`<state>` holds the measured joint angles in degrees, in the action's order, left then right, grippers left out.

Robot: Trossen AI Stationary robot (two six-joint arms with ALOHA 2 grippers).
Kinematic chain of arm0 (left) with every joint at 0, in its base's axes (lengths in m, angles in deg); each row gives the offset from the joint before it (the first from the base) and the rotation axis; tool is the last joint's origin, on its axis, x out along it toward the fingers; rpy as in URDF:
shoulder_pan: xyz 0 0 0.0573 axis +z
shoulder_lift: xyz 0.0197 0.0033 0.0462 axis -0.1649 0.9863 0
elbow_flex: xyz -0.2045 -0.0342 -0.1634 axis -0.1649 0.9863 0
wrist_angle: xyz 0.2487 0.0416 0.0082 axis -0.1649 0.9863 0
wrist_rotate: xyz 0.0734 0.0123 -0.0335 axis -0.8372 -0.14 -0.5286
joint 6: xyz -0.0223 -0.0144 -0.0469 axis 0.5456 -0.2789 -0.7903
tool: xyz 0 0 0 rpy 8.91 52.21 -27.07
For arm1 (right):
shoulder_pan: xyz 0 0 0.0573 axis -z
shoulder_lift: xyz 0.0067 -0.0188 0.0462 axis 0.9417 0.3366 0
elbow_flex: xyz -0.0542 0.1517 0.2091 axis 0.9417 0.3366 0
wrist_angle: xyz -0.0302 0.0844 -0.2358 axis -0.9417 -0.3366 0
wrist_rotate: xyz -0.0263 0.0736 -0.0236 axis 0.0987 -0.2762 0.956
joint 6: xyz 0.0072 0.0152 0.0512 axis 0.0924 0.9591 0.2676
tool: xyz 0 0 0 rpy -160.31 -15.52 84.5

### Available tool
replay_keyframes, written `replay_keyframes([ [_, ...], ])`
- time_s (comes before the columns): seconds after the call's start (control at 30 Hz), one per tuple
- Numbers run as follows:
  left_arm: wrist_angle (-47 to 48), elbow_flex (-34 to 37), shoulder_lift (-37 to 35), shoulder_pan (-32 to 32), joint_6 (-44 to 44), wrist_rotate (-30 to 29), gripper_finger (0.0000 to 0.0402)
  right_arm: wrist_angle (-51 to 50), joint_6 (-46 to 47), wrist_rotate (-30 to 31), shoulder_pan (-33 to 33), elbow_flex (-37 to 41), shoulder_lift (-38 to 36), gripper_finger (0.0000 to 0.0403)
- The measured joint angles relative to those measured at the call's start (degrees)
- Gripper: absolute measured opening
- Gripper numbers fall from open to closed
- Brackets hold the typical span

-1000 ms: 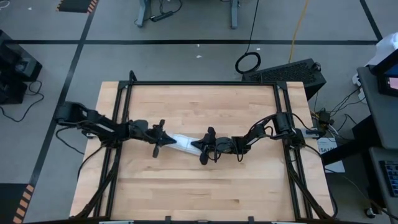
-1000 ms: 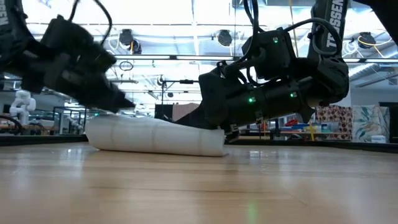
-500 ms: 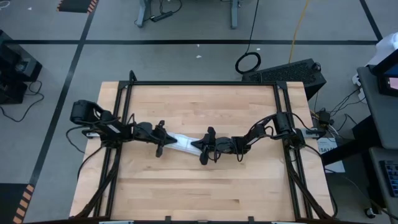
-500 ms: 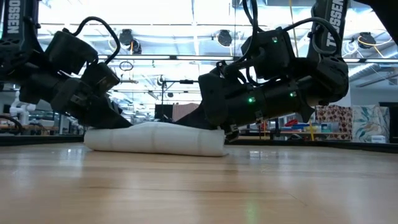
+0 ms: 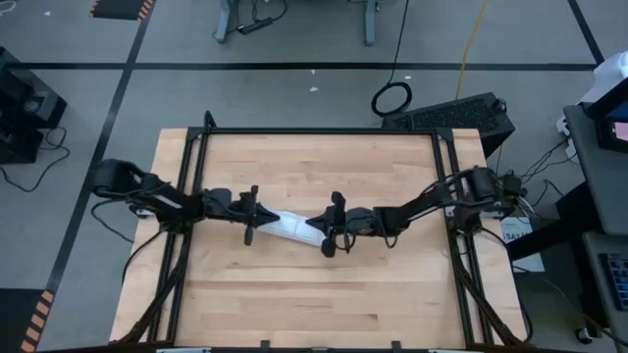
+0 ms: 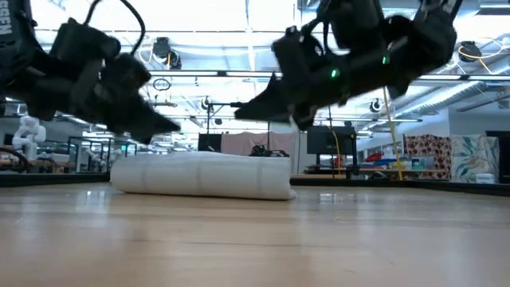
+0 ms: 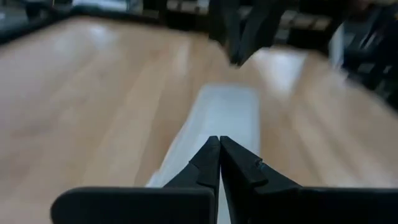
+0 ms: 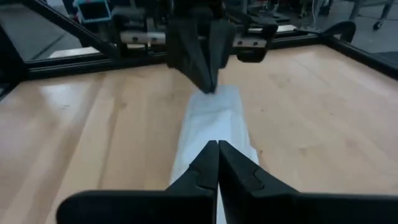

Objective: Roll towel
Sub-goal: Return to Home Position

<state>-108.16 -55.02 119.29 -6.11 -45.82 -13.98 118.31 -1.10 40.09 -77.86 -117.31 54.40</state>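
Towel point(image 5: 287, 226): rolled, on table point(image 5: 314, 294).
Left gripper point(image 7: 219, 140): clenched empty, above towel's 9 o'clock end.
Right gripper point(image 8: 217, 144): clenched empty, above 3 o'clock end.

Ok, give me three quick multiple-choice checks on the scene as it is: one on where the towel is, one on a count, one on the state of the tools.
1. Where does the towel lie?
A. Mid-table, between the left tool and the right tool.
B. Hanging over the table's edge.
C. On the floor.

2. How many cloths are on the table?
A. One.
B. Two.
C. Three.

3. How are the two tools?
A. Both wide open.
B. Both shut, holding nothing.
C. Both shut on the towel.

Key:
1 A: the high view shows the rolled towel on the wood between the two arms' tips.
2 A: only the one white towel shows.
3 B: each wrist view shows the fingertips meeting with nothing between them, and the low view shows both tools above the towel.
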Motion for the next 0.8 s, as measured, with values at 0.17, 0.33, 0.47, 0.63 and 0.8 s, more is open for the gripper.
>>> replay_keyframes([
  [0.17, -0.32, -0.03, -9.94, -0.02, -2.82, 3.96, 0.0015, -14.38, -1.95, -1.44, -1.00, -0.07, -9.79, 0.0000],
  [0.33, 4.23, -0.08, -21.22, 0.02, -5.13, 7.06, 0.0015, -30.02, -4.41, -1.38, -3.34, -0.07, -19.18, 0.0000],
  [0.47, 18.57, -2.73, -29.37, 0.29, -3.35, 6.70, 0.0015, -37.09, -5.81, -1.29, -5.71, 1.81, -25.79, 0.0000],
  [0.63, 45.13, -13.10, -34.79, 0.45, 0.57, 6.06, 0.0015, -36.20, -7.51, -1.31, -9.03, 9.43, -34.74, 0.0000],
  [0.8, 52.20, -15.11, -37.32, -1.75, 4.34, 1.28, 0.0015, -32.96, -4.97, -0.70, -10.67, 16.75, -41.74, 0.0000],
])
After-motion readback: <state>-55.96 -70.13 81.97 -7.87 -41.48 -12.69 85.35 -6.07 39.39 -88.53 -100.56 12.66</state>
